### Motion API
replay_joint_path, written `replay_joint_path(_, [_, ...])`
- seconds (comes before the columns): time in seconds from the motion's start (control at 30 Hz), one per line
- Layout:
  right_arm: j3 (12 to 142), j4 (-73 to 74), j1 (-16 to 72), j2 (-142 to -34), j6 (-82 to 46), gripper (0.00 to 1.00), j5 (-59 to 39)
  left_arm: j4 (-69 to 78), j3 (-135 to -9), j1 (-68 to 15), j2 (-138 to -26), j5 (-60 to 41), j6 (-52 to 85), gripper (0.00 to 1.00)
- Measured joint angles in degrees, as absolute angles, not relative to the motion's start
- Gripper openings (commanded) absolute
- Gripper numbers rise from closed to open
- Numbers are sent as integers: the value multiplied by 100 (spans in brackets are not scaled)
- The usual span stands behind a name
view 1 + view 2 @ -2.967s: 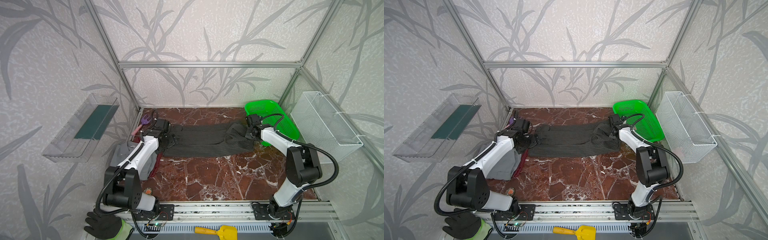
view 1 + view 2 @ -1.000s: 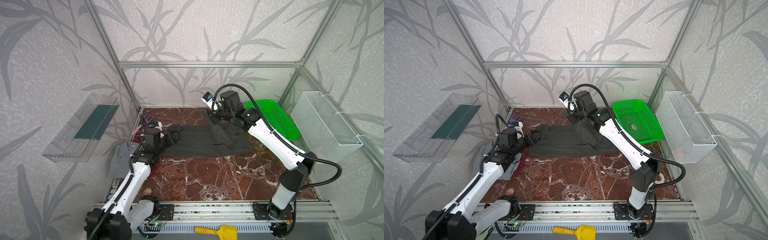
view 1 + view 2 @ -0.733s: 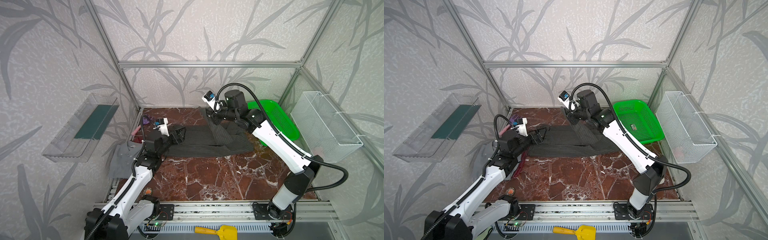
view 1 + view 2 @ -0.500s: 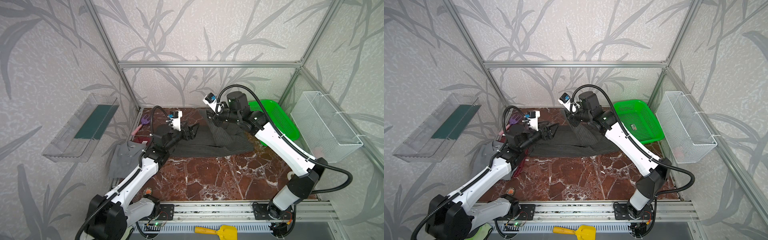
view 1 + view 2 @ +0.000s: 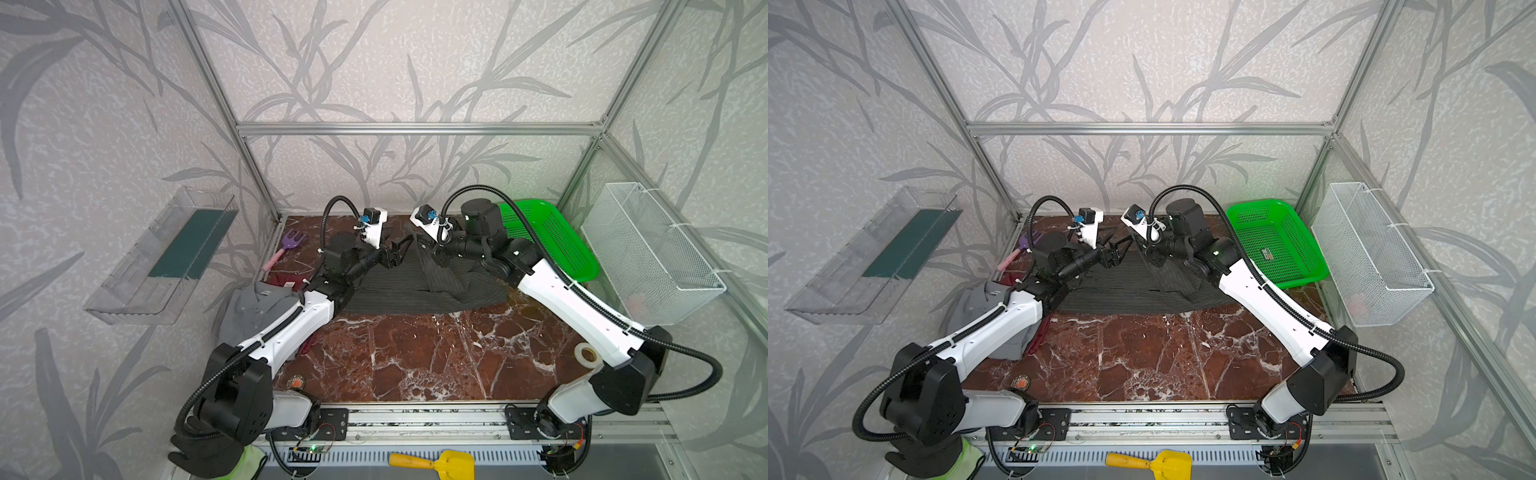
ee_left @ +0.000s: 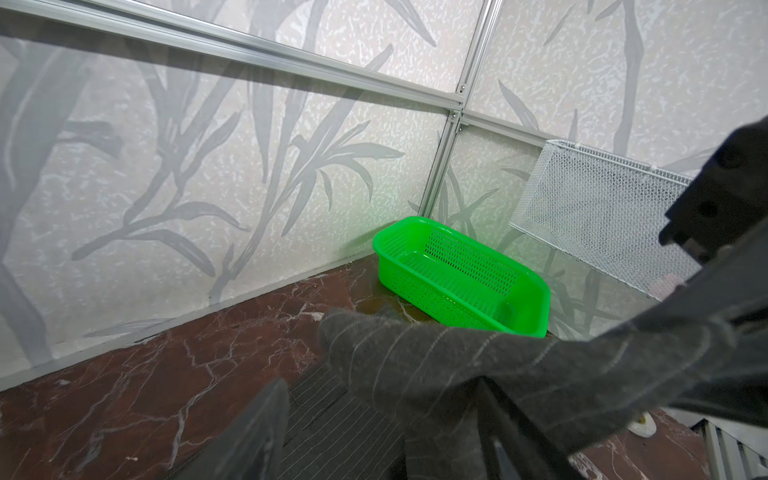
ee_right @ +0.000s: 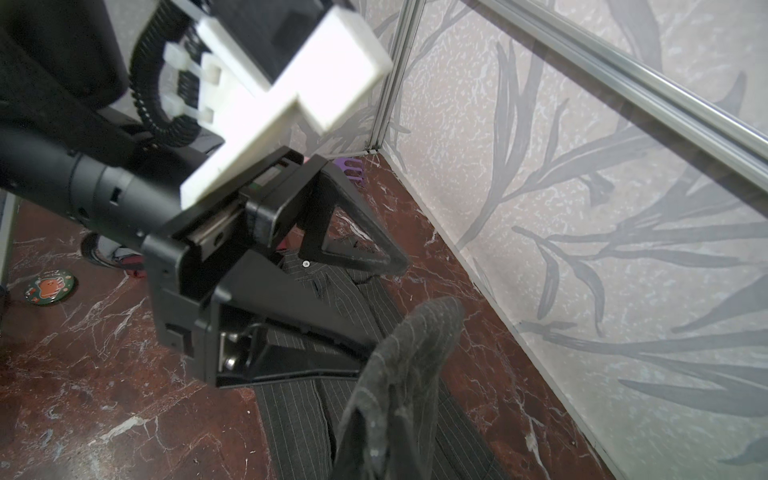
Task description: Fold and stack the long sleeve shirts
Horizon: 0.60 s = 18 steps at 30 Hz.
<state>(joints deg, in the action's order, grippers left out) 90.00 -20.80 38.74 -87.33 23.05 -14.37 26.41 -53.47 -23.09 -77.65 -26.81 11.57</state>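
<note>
The dark charcoal pinstriped shirt lies spread along the back of the table in both top views. My right gripper is shut on one sleeve end and holds it lifted above the shirt's body. My left gripper hangs right beside it, open, with that sleeve end just beyond its fingertips. The plain grey shirt lies crumpled at the table's left edge, under my left arm. A strip of the dark red shirt shows beside it.
A green basket sits at the back right, with a white wire basket on the right wall. A purple toy fork lies at the back left. A tape roll and a round badge lie near the front.
My left arm has swung from the shirt's left edge up to the middle, its jaws open beside the raised sleeve end. My right gripper keeps holding that sleeve up, shifted slightly right.
</note>
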Motion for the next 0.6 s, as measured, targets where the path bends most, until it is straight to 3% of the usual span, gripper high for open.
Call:
replay_joint_path(0.13, [8912, -1957, 3833, -8691, 2379, 0, -1570, 2731, -5354, -2309, -7883, -3020, 1205, 55])
replay_joint_path(0.17, [8903, -1951, 3824, -8691, 2386, 0, -1579, 2738, -5358, -2307, -7933, -3109, 1208, 59])
replay_joint_path(0.23, [8892, -1951, 3802, -8691, 2390, 0, -1573, 2727, -5360, -2303, -8012, -3242, 1251, 78])
replay_joint_path(0.3, [8892, -1942, 3780, -8691, 2388, 0, -1498, 2714, -5343, -2303, -8014, -3365, 1293, 86])
replay_joint_path(0.6, [8892, -1922, 3765, -8691, 2357, 0, -1044, 2510, -4980, -2534, -7352, -3441, 950, 91])
